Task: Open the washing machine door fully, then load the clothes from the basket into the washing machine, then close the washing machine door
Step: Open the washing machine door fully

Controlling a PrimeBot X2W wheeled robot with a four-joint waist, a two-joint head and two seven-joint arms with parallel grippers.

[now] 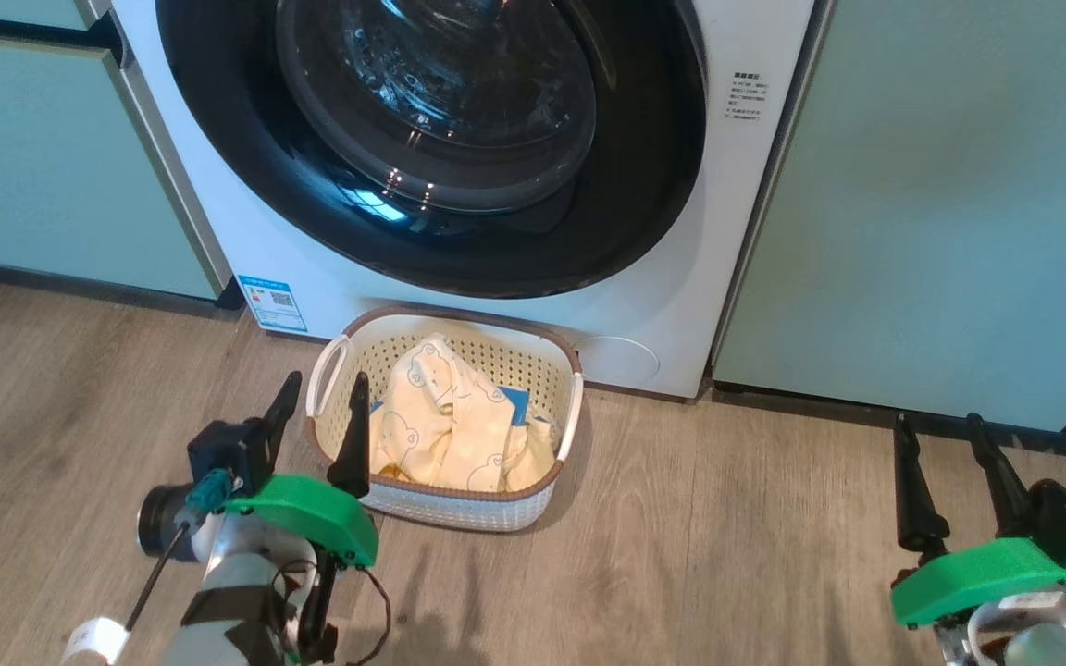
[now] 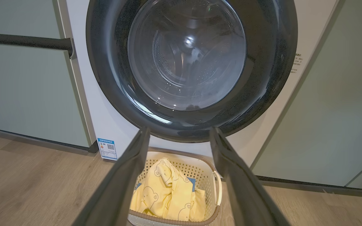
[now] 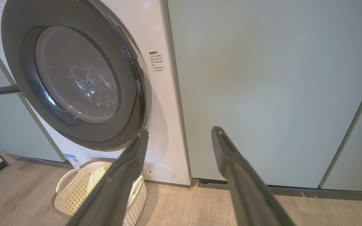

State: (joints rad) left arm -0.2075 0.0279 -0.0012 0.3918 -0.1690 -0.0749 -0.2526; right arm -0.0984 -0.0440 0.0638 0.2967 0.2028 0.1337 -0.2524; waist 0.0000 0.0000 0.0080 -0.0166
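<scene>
The white washing machine (image 1: 737,213) stands straight ahead, its round glossy black door (image 1: 431,139) closed against the front. The same door (image 2: 190,69) fills the top of the left wrist view and the door (image 3: 74,75) shows at an angle in the right wrist view. On the floor against the machine sits the cream basket (image 1: 445,504) holding pale yellow bear-print clothes (image 1: 445,425) with a blue piece. My left gripper (image 1: 325,393) is open at the basket's near left corner, nothing between its fingers. My right gripper (image 1: 940,430) is open far to the right, before the cabinet.
Pale green cabinets (image 1: 940,203) flank the machine on both sides, the left one (image 1: 43,157) with a dark bar handle (image 2: 24,40). A blue label sticker (image 1: 274,302) sits low on the machine's front. Wood-look floor (image 1: 727,536) spreads between the basket and my right gripper.
</scene>
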